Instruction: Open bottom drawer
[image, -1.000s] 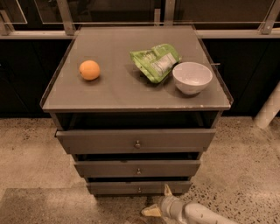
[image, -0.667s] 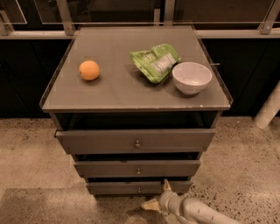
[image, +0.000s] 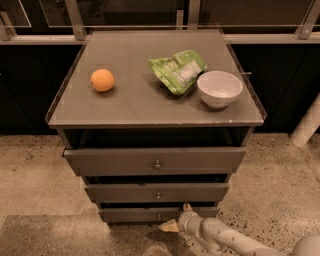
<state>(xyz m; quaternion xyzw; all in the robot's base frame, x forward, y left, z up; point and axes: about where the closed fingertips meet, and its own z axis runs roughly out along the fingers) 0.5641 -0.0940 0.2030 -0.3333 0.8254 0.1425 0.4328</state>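
The bottom drawer (image: 130, 214) is the lowest, slim grey front of the grey cabinet (image: 150, 100), with a small round knob (image: 159, 217). My gripper (image: 177, 217) comes in low from the lower right, just right of the knob and right at the drawer front. Its two tan fingertips (image: 169, 227) are spread apart, one up by the drawer's top edge and one down near the floor. It holds nothing. The arm (image: 230, 239) runs off to the bottom right.
The middle drawer (image: 157, 192) and the tall top drawer (image: 156, 161) sit above. On the cabinet top are an orange (image: 102, 80), a green bag (image: 176, 70) and a white bowl (image: 219, 88). A white post (image: 307, 125) stands at the right. The floor is speckled stone.
My gripper has moved a little down and to the left, closer to the bottom drawer front and its knob. The drawers have not moved.
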